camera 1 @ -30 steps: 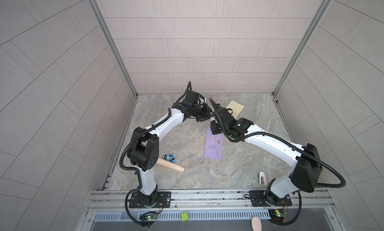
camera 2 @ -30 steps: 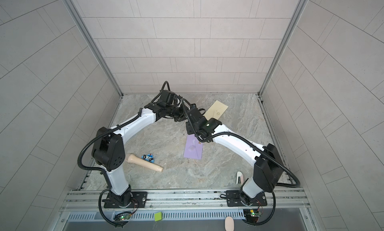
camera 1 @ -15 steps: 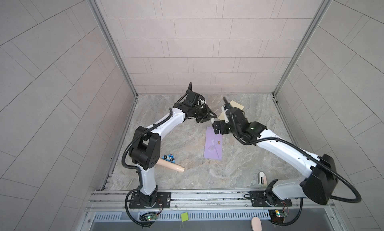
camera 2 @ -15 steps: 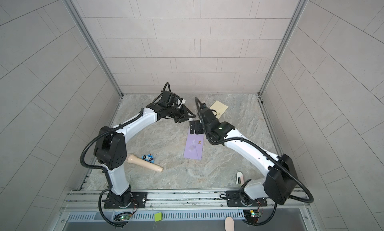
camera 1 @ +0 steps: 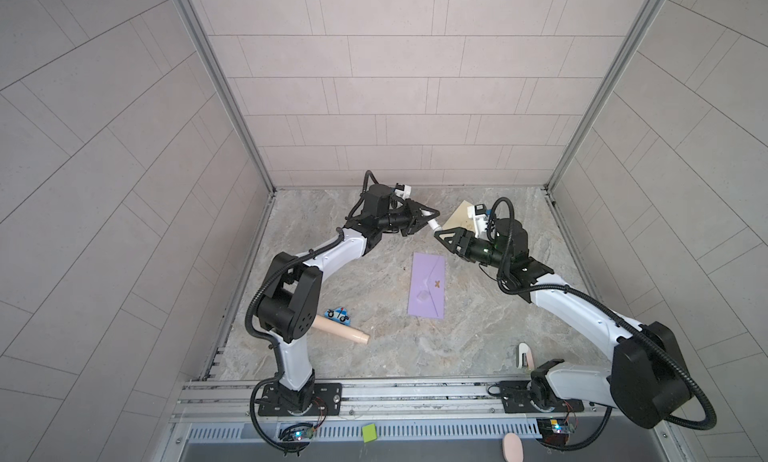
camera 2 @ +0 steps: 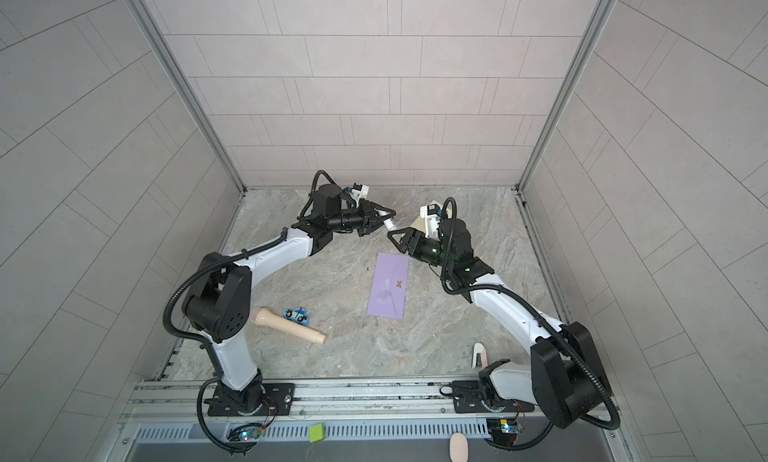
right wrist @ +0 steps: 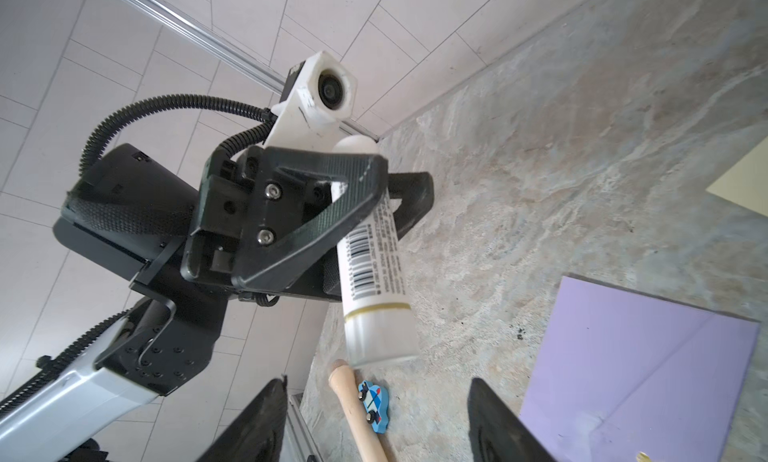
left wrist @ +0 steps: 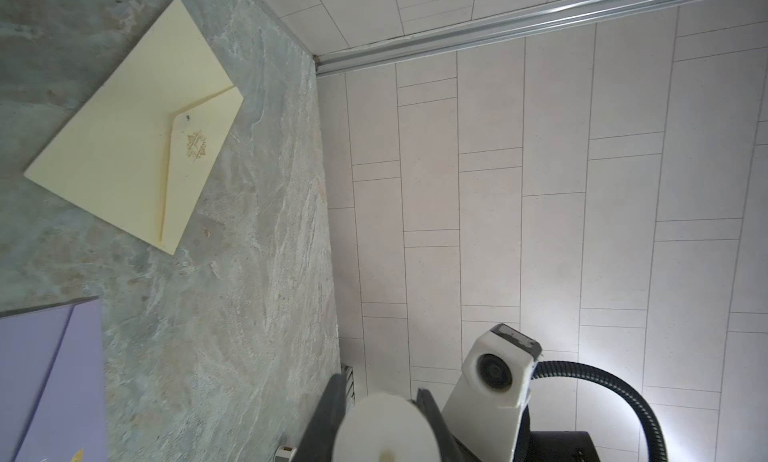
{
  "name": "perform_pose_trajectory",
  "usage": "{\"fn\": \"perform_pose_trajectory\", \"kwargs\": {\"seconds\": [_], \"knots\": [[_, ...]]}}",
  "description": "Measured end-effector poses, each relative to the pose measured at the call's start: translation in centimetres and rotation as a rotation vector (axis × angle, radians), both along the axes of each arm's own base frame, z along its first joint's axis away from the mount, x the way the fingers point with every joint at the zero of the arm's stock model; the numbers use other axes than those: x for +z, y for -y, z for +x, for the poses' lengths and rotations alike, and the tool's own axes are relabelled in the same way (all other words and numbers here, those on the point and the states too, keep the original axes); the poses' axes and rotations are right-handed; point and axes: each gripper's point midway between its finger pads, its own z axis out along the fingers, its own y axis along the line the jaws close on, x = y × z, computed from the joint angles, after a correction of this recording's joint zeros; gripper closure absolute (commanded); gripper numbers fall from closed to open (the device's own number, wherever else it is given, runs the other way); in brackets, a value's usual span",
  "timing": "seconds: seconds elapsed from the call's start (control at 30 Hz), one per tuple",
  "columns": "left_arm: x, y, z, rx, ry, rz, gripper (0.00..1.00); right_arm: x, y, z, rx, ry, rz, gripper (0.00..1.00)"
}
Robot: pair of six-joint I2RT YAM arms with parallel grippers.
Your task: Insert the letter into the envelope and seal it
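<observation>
**Left fingers (right wrist: 332,164) pinch a glue stick (right wrist: 374,272); right fingers (right wrist: 262,431) spread, holding nothing**

Nearest the front rail, a wooden handle (camera 2: 289,323) lies on the bench (camera 1: 365,281) with a blue toy car (camera 2: 297,314) just beside it.

Mid-bench, the purple envelope (camera 1: 427,285) lies flat with its flap folded down and a gold mark at the flap's tip. Both top views show it whole; each wrist view catches only part of it.

Beyond it the two arms face each other, tips near but apart. The top views give only a white tube end poking from the left fingers. The right wrist view shows the barcode label, the clear lower end and the fingers clamped across the tube's upper part. That view also shows the right fingers standing wide apart. The left wrist view sees just the tube's round end.

Farthest, by the back wall, lies a cream envelope (left wrist: 124,127). The right wrist camera half hides it in the top views. The left wrist view shows it whole, with a gold emblem on its flap.
</observation>
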Motion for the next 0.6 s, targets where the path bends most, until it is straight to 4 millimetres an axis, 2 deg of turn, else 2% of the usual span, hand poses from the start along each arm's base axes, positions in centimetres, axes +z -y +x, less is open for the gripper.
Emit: {"fn": "perform_pose_trajectory", "kwargs": {"seconds": [0.2, 0.4, 0.6], "knots": [[1.7, 0.0, 0.1, 0.007, 0.03, -0.049, 1.0, 1.1, -0.4, 1.0, -0.004, 0.031, 0.057, 0.44], [1.9, 0.0, 0.1, 0.009, 0.029, -0.061, 1.0, 0.9, -0.9, 2.2, -0.011, 0.026, 0.083, 0.53], [1.9, 0.0, 0.1, 0.013, 0.03, -0.061, 1.0, 1.6, -1.0, 2.9, -0.019, 0.04, 0.103, 0.57]]}}
